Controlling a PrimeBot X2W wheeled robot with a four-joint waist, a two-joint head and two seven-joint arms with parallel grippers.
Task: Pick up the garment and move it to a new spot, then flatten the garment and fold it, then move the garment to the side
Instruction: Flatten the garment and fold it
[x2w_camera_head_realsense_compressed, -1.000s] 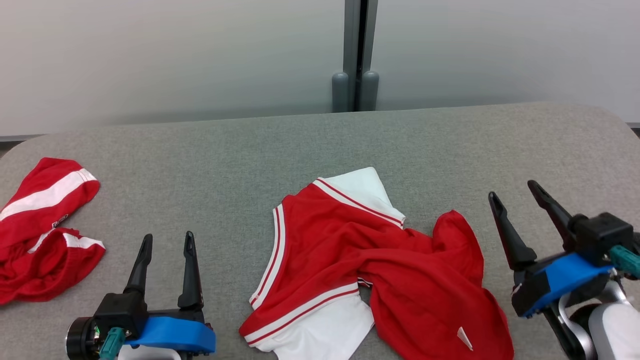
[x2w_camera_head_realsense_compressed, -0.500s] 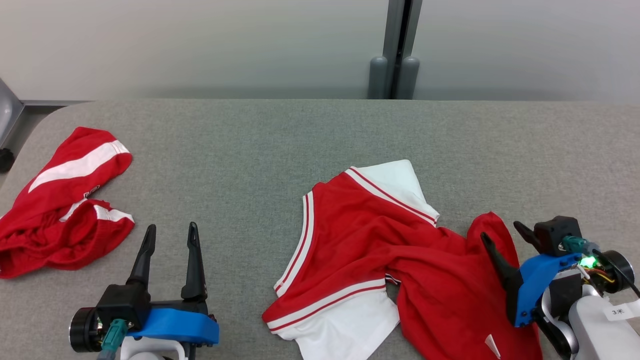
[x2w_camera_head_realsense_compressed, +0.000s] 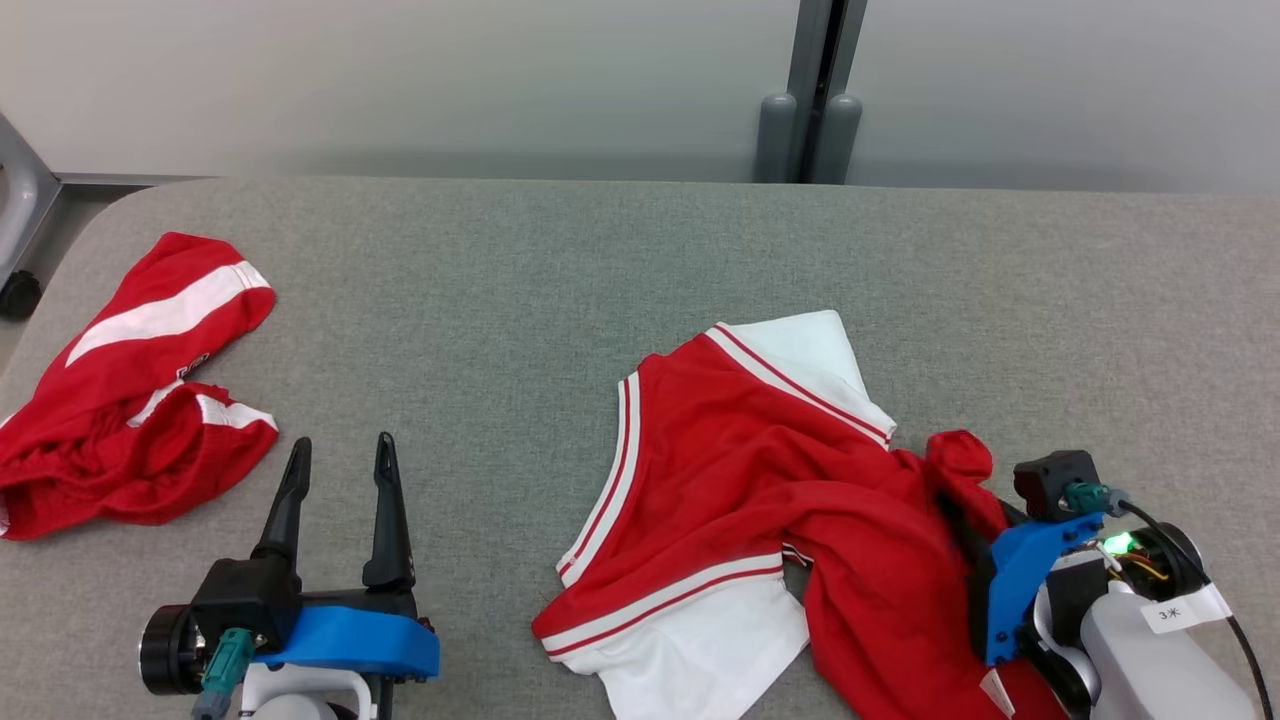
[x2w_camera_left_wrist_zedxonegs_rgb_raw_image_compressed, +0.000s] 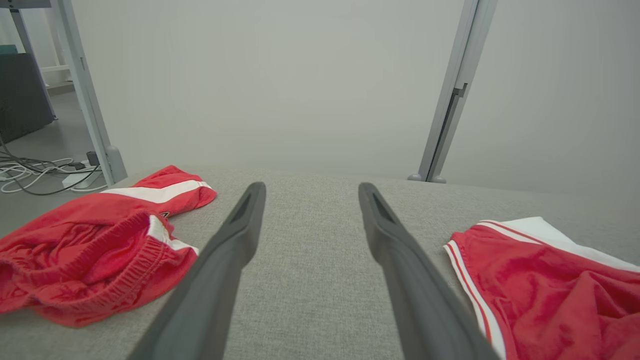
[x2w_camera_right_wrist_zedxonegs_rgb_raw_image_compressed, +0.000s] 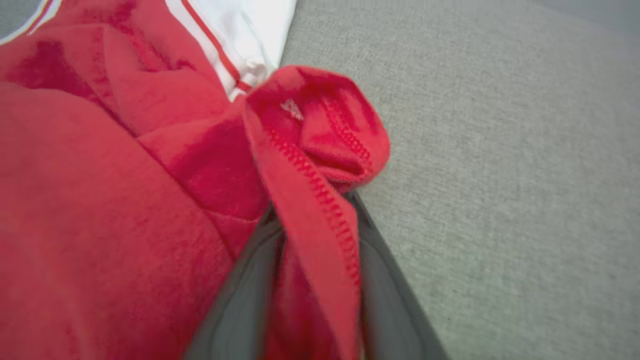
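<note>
Right wrist view gives me the right end effector (x2w_camera_right_wrist_zedxonegs_rgb_raw_image_compressed: 314, 205) apart, astride a jersey (x2w_camera_right_wrist_zedxonegs_rgb_raw_image_compressed: 125, 210) fold; head view adds two garments, shorts (x2w_camera_head_realsense_compressed: 110, 470) left of the jersey, and the left end effector (x2w_camera_head_realsense_compressed: 341, 445) apart.

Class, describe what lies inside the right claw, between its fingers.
A bunched red fold of the shirt lies between the right claw's fingers. The cloth covers their tips and the table beneath.

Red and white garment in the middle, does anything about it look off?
Yes. The garment lies crumpled and twisted on the grey table, not flat, and its right edge is bunched up between the fingers of the right gripper.
</note>
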